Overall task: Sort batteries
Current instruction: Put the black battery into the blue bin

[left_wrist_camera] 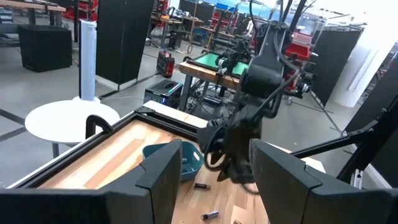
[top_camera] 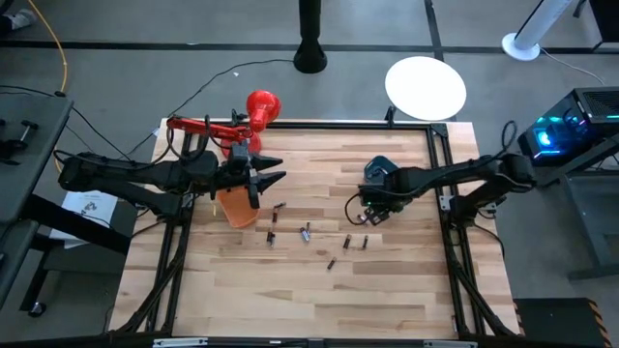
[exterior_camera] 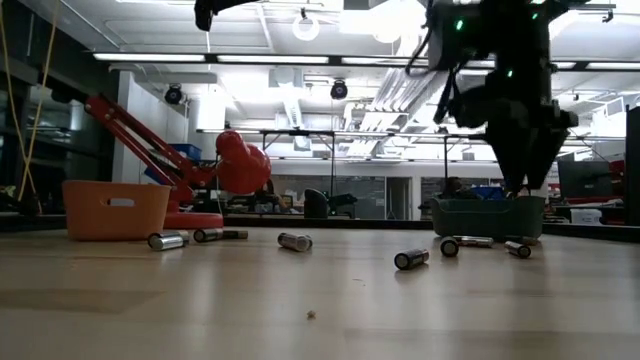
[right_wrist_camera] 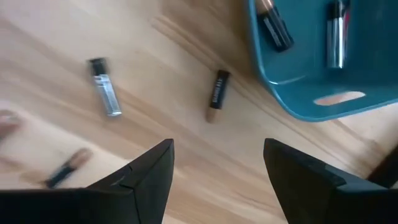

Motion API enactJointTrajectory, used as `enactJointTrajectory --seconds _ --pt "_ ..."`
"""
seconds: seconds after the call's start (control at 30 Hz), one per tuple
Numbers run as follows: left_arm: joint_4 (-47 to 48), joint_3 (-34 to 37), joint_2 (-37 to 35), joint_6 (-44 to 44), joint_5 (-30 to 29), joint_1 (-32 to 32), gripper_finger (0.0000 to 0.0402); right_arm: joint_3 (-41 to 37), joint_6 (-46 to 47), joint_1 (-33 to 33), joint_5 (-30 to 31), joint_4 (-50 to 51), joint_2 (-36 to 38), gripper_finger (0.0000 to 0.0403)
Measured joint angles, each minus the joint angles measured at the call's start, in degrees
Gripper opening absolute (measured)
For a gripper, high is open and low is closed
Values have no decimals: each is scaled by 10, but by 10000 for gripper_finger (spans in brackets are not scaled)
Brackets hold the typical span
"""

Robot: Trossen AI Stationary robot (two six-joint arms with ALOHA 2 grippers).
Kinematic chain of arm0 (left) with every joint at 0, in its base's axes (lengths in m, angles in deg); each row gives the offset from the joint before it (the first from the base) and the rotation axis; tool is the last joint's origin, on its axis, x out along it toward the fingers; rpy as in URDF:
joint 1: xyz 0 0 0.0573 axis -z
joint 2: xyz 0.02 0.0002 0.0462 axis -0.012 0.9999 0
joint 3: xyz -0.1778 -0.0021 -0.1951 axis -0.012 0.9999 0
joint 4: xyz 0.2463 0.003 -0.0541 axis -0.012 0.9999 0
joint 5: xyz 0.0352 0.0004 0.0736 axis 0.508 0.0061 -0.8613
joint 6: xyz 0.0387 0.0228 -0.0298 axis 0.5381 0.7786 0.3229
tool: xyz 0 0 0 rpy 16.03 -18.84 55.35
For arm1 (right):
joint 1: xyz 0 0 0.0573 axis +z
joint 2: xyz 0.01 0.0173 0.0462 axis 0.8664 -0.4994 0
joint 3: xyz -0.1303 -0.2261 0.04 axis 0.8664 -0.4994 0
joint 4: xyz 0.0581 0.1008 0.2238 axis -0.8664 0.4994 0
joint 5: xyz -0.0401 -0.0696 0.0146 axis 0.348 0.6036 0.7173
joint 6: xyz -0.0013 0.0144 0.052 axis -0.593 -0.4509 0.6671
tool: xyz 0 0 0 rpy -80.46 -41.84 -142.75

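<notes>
Across the pale wooden tabletop point(top_camera: 290, 290) we see a red desk lamp point(top_camera: 247, 114) at the far edge, with an orange plastic bin point(top_camera: 235, 205) just in front of it on the left and a teal plastic bin point(top_camera: 379, 174) on the right. Our left gripper point(top_camera: 268, 178) hovers over the orange bin, its two dark fingers spread wide with nothing between them. Our right gripper point(top_camera: 371, 215) hangs just beside the teal bin, above the wood, its fingers point(right_wrist_camera: 149, 168) also parted and empty. Between the two bins lie the small cylindrical batteries point(top_camera: 307, 232), scattered loosely. Some are silvery-grey point(right_wrist_camera: 107, 94), others dark with a copper-coloured end point(right_wrist_camera: 217, 94). Two more batteries point(right_wrist_camera: 336, 34) rest inside the teal bin. From above, the orange bin's contents are hidden by the left arm, so we cannot tell whether it holds any.
</notes>
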Motion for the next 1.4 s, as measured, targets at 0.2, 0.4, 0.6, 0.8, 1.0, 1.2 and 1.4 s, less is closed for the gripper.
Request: enactJointTrajectory --seconds 0.2,0.4,0.6,0.8,1.0,1.2,1.4 --pt "-1 0 0 0 0 0 179 0 1 -5 -24 -27 -48 242" --pt "-4 0 0 0 -1 -1 179 0 -28 -29 1 -18 -81 243" --pt "-5 0 0 0 -2 -5 179 0 -43 -80 58 -44 -91 243" --pt "-5 0 0 0 -2 -5 179 0 -73 -107 54 -55 -78 243" --pt "-4 0 0 0 -2 -5 179 0 -105 -65 -8 -52 -66 243" --pt "-4 0 0 0 -2 -5 179 -72 -74 -61 -52 -145 -65 243" --pt "-4 0 0 0 -2 -5 179 -119 -47 -61 -57 -210 -54 241"
